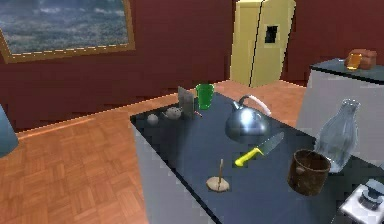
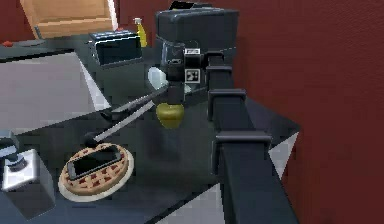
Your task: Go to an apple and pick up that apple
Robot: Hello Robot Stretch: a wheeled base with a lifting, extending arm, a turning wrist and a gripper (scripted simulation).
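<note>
One hand [image 2: 168,100] near apple [image 2: 171,117], hold unclear

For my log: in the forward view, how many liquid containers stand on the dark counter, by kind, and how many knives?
Cups: 2 (green cup, dark brown cup)
Kettles: 1 (metal kettle)
Bottles: 1 (clear glass bottle)
Knives: 1 (yellow-handled knife)
Total: 5

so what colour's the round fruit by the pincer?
Yellow-green, a small round apple; shows best in the arm side view.
</note>
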